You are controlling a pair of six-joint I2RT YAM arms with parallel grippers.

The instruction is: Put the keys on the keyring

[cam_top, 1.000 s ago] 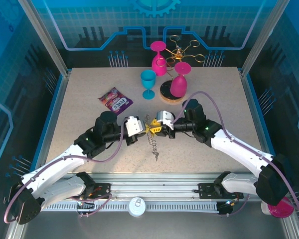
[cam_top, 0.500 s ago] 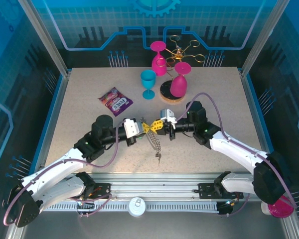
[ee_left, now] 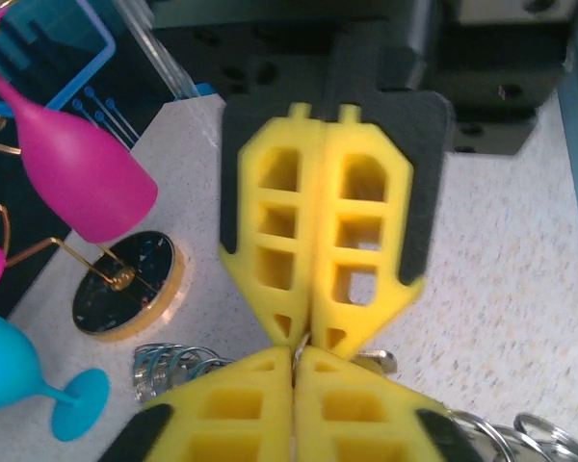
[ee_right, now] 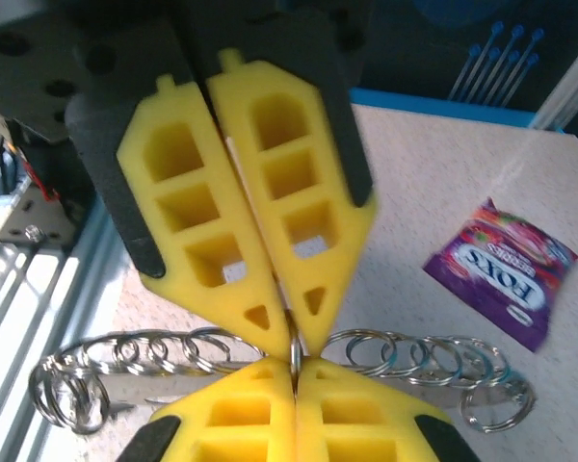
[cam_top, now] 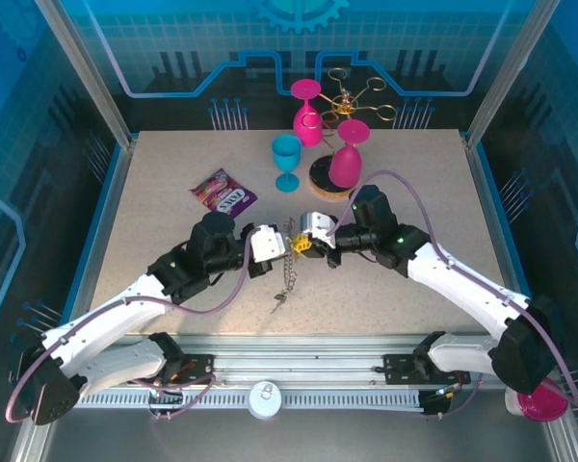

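**Left gripper** (cam_top: 285,248): middle of the table (cam_top: 414,202), pointing toward the right edge. Yellow fingers pressed together, clamped on the keyring. Its tips touch those of the opposite gripper.

**Right gripper** (cam_top: 302,244): middle of the table, pointing toward the left edge. Fingers likewise pressed together and clamped on the keyring. In both wrist views a thin sliver of metal shows in the seam where the four tips meet. Which ring each pair pinches is hidden by the pads.

**Keyring** (cam_top: 289,274): a string of linked silver split rings. It runs from the meeting point of the tips toward both the near and the far edge. In the right wrist view, loops spread to either side of the closed fingers.

**Key** (cam_top: 277,304): small and dark, at the end of the string nearest the near edge. Whether it rests on the table cannot be told.

**Candy packet** (cam_top: 223,195): purple, lying flat, left of centre, toward the far edge.

**Blue goblet** (cam_top: 287,159): upright, centre, toward the far edge.

**Pink goblets**: one (cam_top: 305,111) upside down at the far edge. The other (cam_top: 347,159) is tilted over a round dark disc (cam_top: 318,180) with a gold rim.

**Gold wire stand** (cam_top: 352,96): at the far edge, just beside the farther pink goblet.
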